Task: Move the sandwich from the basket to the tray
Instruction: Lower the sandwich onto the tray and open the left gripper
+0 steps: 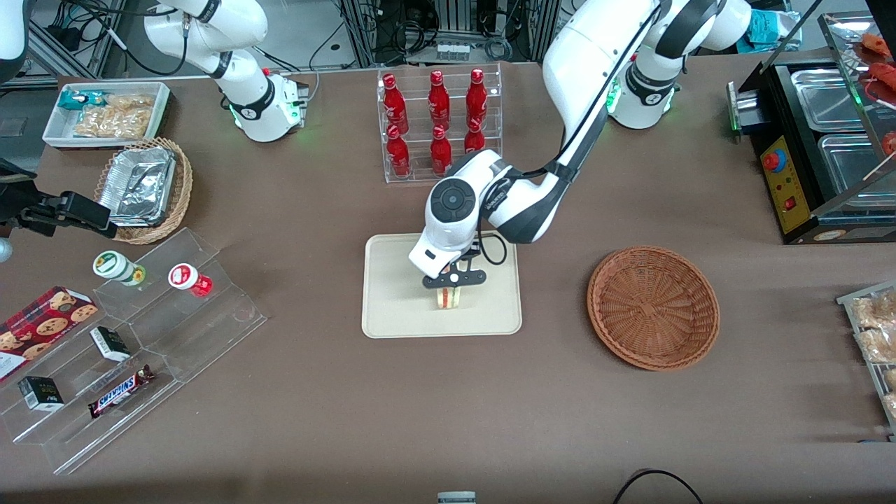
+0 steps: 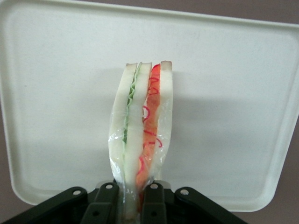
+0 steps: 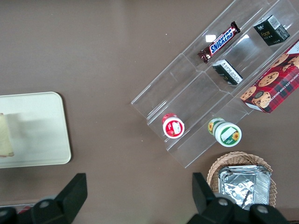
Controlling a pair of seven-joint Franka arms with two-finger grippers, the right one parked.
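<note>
The jaws of the gripper (image 1: pixel 453 278) are closed on one end of the sandwich (image 2: pixel 142 135), holding it over the tray (image 1: pixel 392 311). The wedge looks light and soft in slippery clear wrap — pinch across the bread faces, gently, or the filling squashes. The basket (image 1: pixel 653 306) sits empty on the surface — toward the working arm's end.

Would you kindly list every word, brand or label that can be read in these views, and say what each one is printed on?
"SNICKERS": on the chocolate bar lying on the clear stepped display stand.
Print on the cookie box, the small dark boxes, the lidded cups and the red bottles cannot be read.
No text on the sandwich held by the gripper over the tray.
</note>
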